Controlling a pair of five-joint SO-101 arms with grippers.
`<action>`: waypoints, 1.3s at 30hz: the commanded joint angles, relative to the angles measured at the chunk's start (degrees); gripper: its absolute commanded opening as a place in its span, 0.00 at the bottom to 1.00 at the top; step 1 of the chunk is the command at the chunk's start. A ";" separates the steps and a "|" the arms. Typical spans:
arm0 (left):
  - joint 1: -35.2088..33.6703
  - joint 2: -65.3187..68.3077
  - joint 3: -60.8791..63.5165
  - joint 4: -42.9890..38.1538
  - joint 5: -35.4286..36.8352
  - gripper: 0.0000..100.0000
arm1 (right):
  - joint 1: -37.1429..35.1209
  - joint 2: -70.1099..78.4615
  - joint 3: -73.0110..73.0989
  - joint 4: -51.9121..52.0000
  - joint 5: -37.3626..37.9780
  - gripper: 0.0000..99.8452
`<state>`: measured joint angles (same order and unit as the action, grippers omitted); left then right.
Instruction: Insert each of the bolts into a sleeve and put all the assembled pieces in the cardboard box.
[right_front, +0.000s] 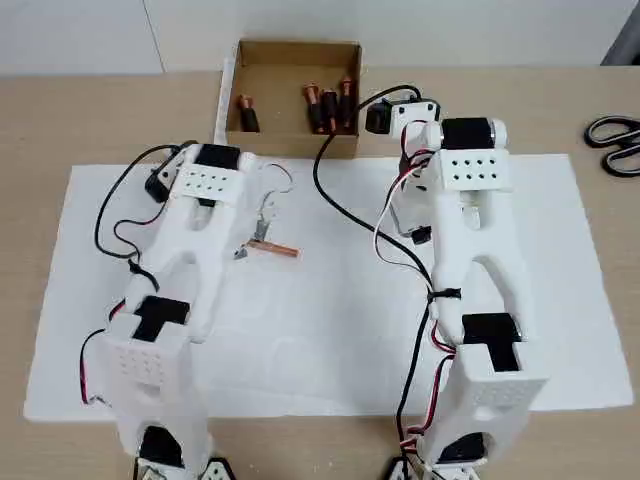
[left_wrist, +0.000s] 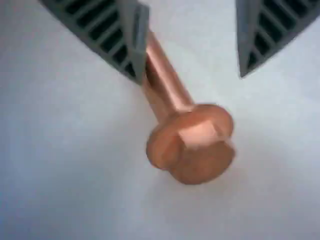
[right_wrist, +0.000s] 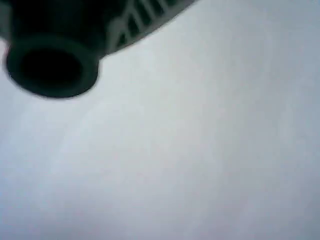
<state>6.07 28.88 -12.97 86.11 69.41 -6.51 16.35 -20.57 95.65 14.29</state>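
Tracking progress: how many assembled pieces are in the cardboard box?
4 assembled pieces in the cardboard box: one alone on its left, three side by side on its right. The near wall could hide more.

Black sleeve (right_wrist: 50, 67) beside ribbed fingers (right_wrist: 142, 15)

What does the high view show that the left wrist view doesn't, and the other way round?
Only the high view shows the box with finished pieces inside, the scissors, the left arm and the right arm. Only the left wrist view shows the flat sides of the head of the bolt and the ribs on the open fingers on either side of it. Both show the bolt lying on the white sheet.
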 joint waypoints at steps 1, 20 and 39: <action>-2.55 0.44 -1.19 -1.23 0.53 0.12 | -0.22 -3.56 -0.18 -0.13 -0.53 0.03; -3.16 4.92 -4.70 -1.93 0.53 0.04 | -0.22 -3.56 -0.18 -0.22 -0.53 0.03; -2.99 5.54 -30.46 10.55 -43.16 0.01 | -0.22 -3.56 -0.18 -0.13 -0.53 0.03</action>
<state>2.81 35.21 -40.66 96.22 37.23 -6.51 16.35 -20.57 95.65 14.29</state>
